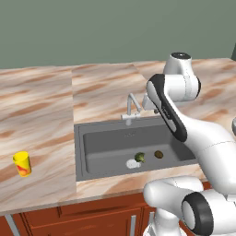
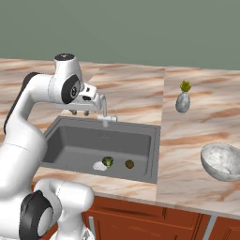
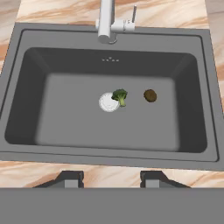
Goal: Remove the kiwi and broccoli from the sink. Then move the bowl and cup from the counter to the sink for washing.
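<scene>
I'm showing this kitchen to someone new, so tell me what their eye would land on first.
The dark grey sink set into the marble counter, with the green broccoli beside its round drain and the brown kiwi a little apart from it. The white arm hangs its tool above the basin, holding nothing. The bright yellow cup stands on the counter left of the sink, the whitish bowl to its right.

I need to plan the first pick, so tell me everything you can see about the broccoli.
The broccoli is a small floret with a dark green bumpy head and a paler green stalk. It lies on the floor of the sink, at the edge of the round pale drain and partly over it. The kiwi sits apart to one side. Nothing grips it.
</scene>
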Robot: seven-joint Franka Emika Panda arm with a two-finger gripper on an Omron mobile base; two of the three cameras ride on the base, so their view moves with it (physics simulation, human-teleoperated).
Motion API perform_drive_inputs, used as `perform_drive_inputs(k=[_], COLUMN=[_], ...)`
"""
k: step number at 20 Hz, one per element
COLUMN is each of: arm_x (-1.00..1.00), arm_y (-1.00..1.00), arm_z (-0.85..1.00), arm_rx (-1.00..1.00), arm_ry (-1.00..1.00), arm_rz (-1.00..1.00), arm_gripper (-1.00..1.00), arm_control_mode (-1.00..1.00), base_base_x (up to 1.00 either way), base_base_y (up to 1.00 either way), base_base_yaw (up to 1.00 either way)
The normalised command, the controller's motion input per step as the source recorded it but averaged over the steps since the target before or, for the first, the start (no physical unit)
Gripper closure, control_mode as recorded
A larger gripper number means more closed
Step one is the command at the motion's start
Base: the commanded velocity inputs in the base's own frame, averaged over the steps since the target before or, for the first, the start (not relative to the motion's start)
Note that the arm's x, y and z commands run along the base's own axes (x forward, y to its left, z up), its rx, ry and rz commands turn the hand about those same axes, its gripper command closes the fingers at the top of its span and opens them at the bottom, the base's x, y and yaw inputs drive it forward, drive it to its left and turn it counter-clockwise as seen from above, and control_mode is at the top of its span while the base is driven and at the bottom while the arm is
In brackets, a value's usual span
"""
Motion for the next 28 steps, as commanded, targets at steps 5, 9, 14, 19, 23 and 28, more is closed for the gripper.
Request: perform_drive_inputs(k=[5,9,14,19,23,28], arm_x=[-0.05,-0.14,-0.12,-0.11,-0.09,-0.11], arm_y=[0.00,-0.03,-0.12,-0.13,-0.11,-0.13], arm_z=[0.00,0.00,0.00,0.00,0.00,0.00], arm_rx=[0.00,0.00,0.00,0.00,0.02,0.00], arm_ry=[0.00,0.00,0.00,0.00,-0.02,-0.04], arm_rz=[0.00,0.00,0.00,0.00,0.05,0.09], arm_gripper=[-1.00,-1.00,-1.00,-1.00,-1.00,-1.00], arm_control_mode=[-1.00,-1.00,-1.00,-1.00,-1.00,-1.00], base_base_x=[0.00,0.00,0.00,0.00,0.00,0.00], base_base_y=[0.00,0.00,0.00,0.00,0.00,0.00], base_base_yaw=[0.00,0.00,0.00,0.00,0.00,0.00])
